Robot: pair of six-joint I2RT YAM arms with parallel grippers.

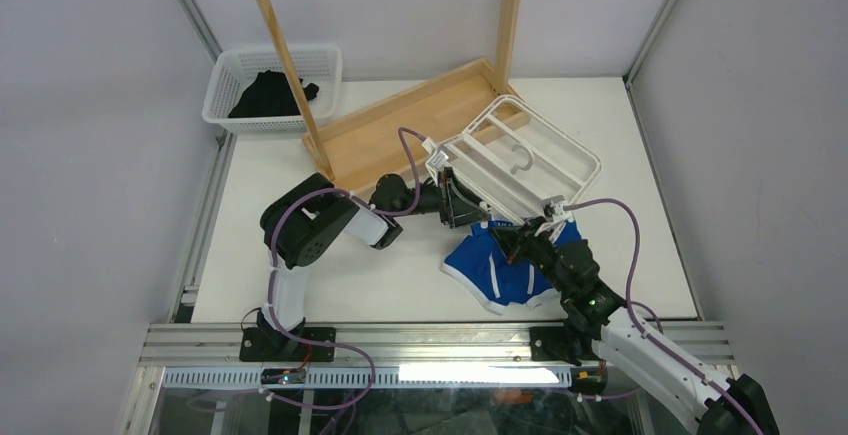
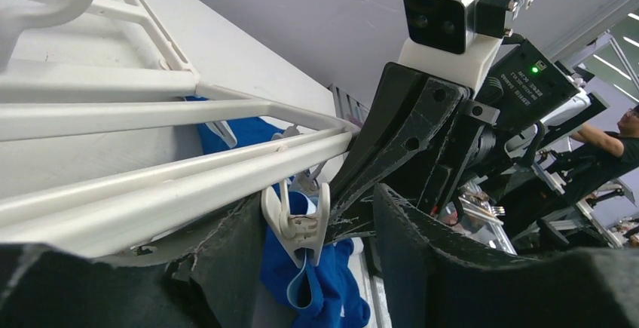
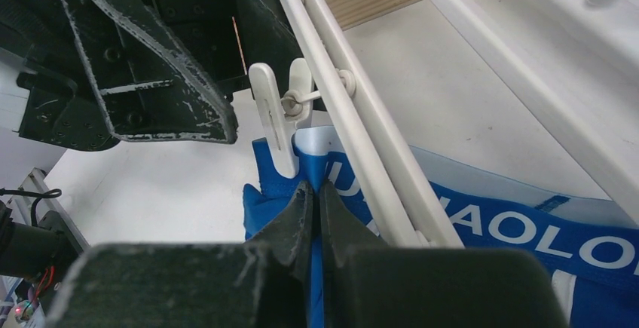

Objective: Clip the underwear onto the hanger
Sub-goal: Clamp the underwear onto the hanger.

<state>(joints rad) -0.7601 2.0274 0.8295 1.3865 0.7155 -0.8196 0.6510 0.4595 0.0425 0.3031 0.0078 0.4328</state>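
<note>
R gripper [image 3: 316,189] has its fingers pressed together, pinching the underwear [image 1: 497,267] by the waistband edge, right under a clip [image 3: 273,121] on the hanger [image 1: 560,131]. Rest of the underwear lies on the table [image 1: 300,285] at the hanger's 6 o'clock. The hanger sits tilted, far corner over the wooden rack [image 1: 400,130] base. L gripper [image 1: 458,198] is at the hanger's 7 o'clock edge, fingers spread w/ a rail across one.
</note>
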